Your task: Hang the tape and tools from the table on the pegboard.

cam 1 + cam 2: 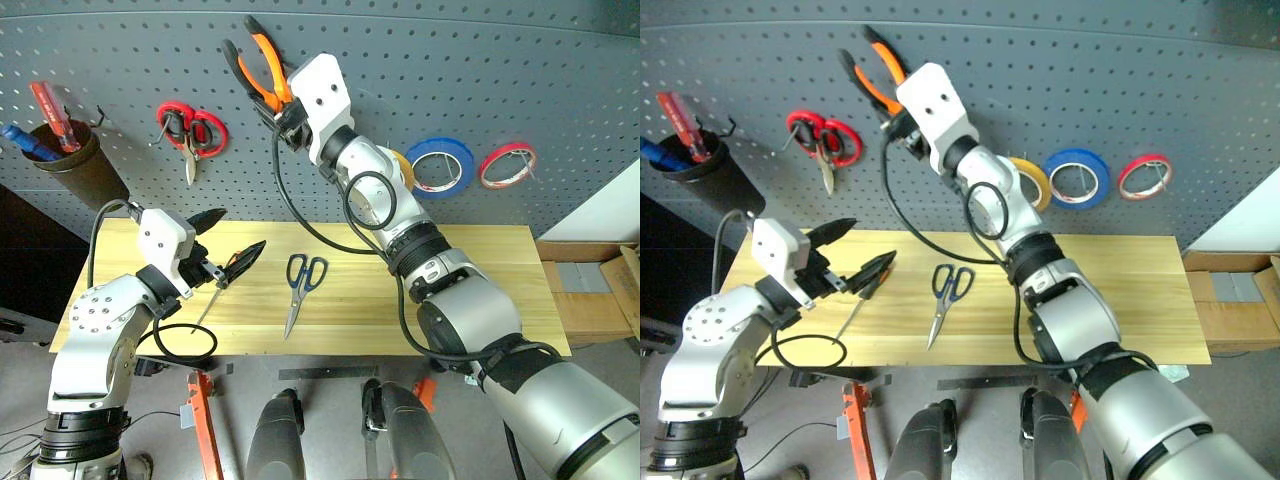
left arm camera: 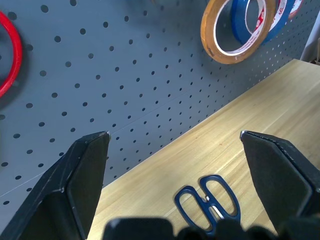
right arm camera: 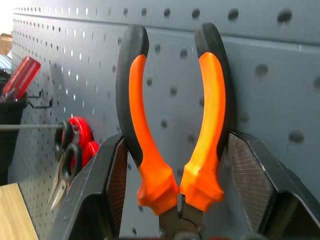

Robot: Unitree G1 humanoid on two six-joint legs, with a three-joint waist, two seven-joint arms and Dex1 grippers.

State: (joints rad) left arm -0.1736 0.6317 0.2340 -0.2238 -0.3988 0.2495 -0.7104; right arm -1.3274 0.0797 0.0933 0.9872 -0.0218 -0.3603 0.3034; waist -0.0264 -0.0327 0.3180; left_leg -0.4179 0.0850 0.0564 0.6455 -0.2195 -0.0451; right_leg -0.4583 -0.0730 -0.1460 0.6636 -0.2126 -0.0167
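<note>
Your right gripper [image 1: 283, 112] is clamped on the pliers [image 1: 256, 62] across the orange handles, holding them up against the pegboard [image 1: 450, 70], handles pointing up; whether they touch the board or a hook, you cannot tell. The yellow tape [image 1: 1032, 182] already hangs on the board, partly hidden behind your right arm, with the blue tape [image 1: 441, 165] and red tape [image 1: 507, 165] beside it. The blue scissors [image 1: 301, 286] lie flat near the middle of the table [image 1: 500, 280], tips towards you. The screwdriver [image 1: 857, 308] lies to their left, under your left gripper [image 1: 232, 245]. That gripper hangs over the table with its fingers spread wide and nothing between them. Farther left on the board hang the red scissors [image 1: 190, 130] and a dark cup [image 1: 78, 165] holding red and blue screwdrivers.
</note>
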